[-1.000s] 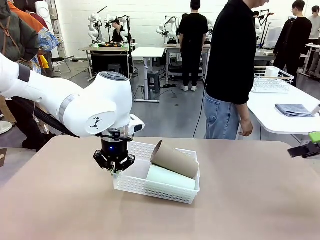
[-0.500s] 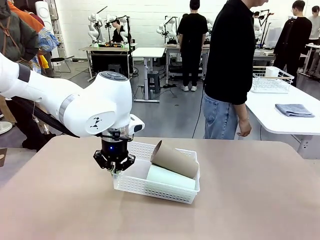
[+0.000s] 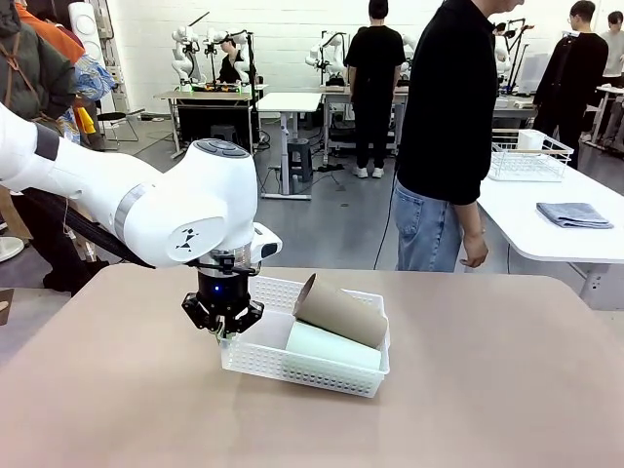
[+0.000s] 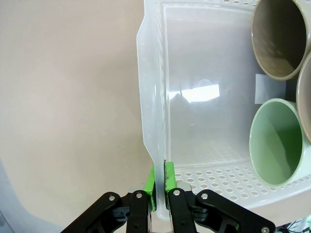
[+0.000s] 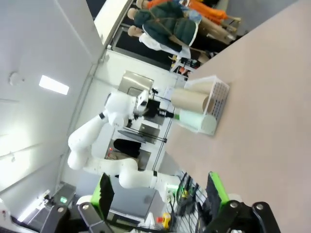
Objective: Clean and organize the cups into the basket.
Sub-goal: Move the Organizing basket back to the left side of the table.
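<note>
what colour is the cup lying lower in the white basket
Pale mint green, under the tan-brown cup; the left wrist view shows it best.

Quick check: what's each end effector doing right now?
Left end effector: shut on the basket rim.
Right end effector: open, holding nothing.

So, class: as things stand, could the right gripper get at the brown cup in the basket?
Probably yes. The right gripper is open and holds nothing, bare table lies between it and the basket, and the brown cup rests on top. The left gripper grips the basket's opposite end.
</note>
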Controlling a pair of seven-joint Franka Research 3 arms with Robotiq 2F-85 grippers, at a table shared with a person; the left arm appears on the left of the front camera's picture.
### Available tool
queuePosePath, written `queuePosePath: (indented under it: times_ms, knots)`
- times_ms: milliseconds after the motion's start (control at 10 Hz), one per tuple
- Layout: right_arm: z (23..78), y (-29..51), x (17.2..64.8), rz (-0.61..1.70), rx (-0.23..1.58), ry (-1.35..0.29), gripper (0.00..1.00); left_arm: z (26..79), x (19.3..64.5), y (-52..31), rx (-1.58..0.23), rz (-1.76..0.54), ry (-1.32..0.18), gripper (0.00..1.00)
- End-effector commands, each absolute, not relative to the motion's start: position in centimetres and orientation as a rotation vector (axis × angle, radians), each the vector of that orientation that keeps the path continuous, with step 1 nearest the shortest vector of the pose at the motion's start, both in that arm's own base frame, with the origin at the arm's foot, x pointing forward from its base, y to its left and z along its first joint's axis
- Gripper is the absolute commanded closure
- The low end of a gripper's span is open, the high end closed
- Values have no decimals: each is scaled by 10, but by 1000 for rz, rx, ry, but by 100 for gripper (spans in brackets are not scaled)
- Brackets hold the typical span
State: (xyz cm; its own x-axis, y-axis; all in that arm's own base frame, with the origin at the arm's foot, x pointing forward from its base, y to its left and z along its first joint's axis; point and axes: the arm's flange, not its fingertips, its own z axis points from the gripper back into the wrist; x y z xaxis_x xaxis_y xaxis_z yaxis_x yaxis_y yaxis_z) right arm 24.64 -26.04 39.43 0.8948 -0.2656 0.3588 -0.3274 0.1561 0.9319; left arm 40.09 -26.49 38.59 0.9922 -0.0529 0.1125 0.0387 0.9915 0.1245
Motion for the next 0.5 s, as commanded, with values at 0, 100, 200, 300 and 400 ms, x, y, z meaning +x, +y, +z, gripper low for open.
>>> queuePosePath:
  times_ms: [0, 100, 200, 300, 400]
  knots:
    - [406, -285, 228, 64, 1416, -519, 0, 387, 401, -263, 127, -51, -126, 100]
    - [408, -298, 220, 56, 1408, -542, 0, 387, 401, -263, 127, -51, -126, 100]
    - [402, -309, 222, 105, 1413, -570, 0, 387, 401, -263, 127, -51, -126, 100]
    - [409, -286, 223, 39, 1407, -523, 0, 387, 401, -263, 127, -51, -126, 100]
    - [409, -286, 223, 39, 1407, -523, 0, 387, 401, -263, 127, -51, -126, 100]
